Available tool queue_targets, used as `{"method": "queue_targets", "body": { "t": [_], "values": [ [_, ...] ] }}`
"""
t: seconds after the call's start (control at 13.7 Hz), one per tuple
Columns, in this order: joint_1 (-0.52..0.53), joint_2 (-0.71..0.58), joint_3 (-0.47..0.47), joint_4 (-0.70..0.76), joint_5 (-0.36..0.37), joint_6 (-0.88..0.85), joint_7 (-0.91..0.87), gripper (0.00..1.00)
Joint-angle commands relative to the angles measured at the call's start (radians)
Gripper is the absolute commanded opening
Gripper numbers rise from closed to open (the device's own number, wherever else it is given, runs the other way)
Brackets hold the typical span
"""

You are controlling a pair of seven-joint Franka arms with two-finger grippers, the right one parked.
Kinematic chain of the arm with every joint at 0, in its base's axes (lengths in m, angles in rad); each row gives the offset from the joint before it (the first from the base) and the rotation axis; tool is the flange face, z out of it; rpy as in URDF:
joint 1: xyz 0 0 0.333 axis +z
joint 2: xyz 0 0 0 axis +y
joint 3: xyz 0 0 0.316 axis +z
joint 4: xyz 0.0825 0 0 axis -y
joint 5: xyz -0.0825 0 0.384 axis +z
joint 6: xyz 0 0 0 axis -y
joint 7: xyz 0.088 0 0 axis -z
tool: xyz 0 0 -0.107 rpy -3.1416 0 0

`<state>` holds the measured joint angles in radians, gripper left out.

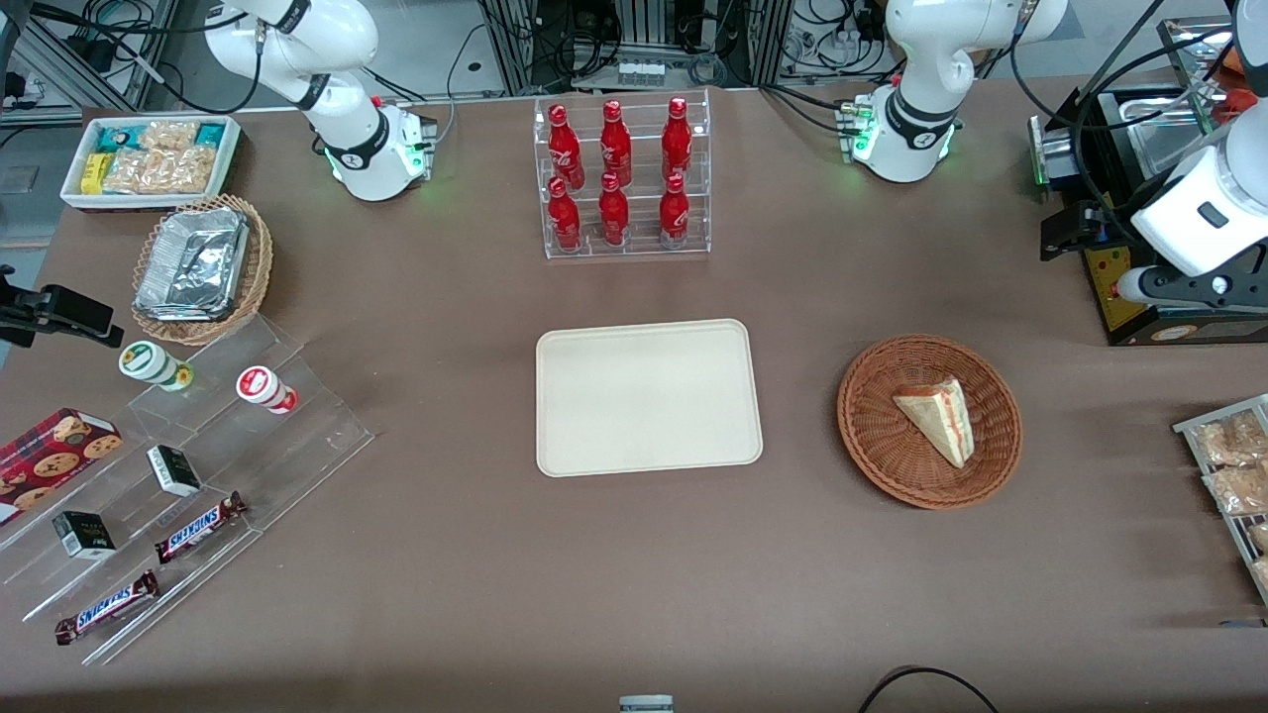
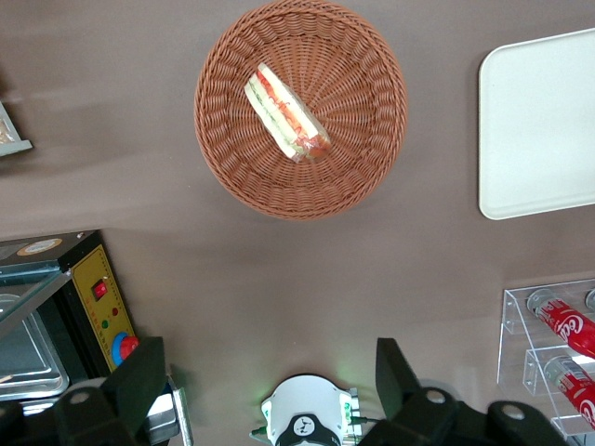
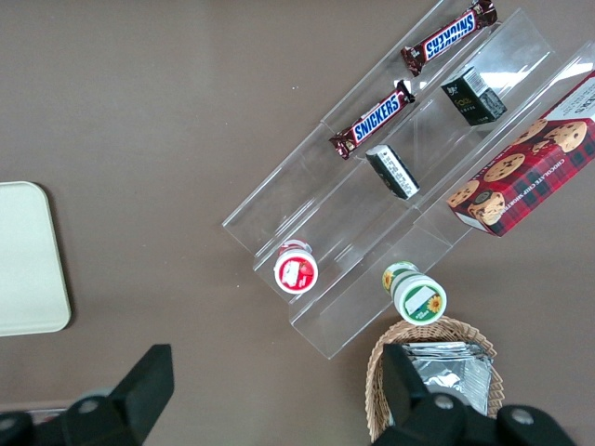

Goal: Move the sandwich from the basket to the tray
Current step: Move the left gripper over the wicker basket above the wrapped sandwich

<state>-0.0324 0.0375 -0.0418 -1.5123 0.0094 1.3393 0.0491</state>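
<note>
A triangular sandwich of pale bread, with red-orange and green filling showing along its cut edge, lies on its side inside a round reddish-brown wicker basket. The basket sits on a brown surface toward the working arm's end. Beside it, near the middle of the surface, lies a flat cream tray with rounded corners, apart from the basket.

The left arm's pincer hangs high above the surface, well clear of the basket and nearer the working arm's base than the sandwich. Its two dark fingers are spread wide apart with nothing between them.

Farther from the front camera than the tray stands a clear acrylic rack holding six red cola bottles. At the working arm's edge of the surface sits a black appliance with a yellow control panel.

Toward the parked arm's end, a clear stepped display carries two Snickers bars, small dark boxes, two small round tubs and a box of cookies. Near that corner, a lighter wicker basket holds foil containers, next to a white bin of snack packets.
</note>
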Motion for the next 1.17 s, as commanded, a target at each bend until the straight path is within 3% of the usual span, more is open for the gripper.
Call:
{"method": "queue_targets", "body": {
  "t": [0.0, 0.22, 0.59, 1.1],
  "values": [
    [-0.001, 0.004, -0.003, 0.004, -0.002, 0.014, -0.034, 1.0],
    [-0.004, 0.03, -0.004, -0.009, 0.001, 0.04, -0.04, 1.0],
    [-0.018, 0.027, -0.004, -0.222, 0.003, 0.276, -0.032, 1.0],
    [-0.02, 0.036, -0.009, -0.407, 0.001, 0.535, -0.075, 1.0]
  ]
}}
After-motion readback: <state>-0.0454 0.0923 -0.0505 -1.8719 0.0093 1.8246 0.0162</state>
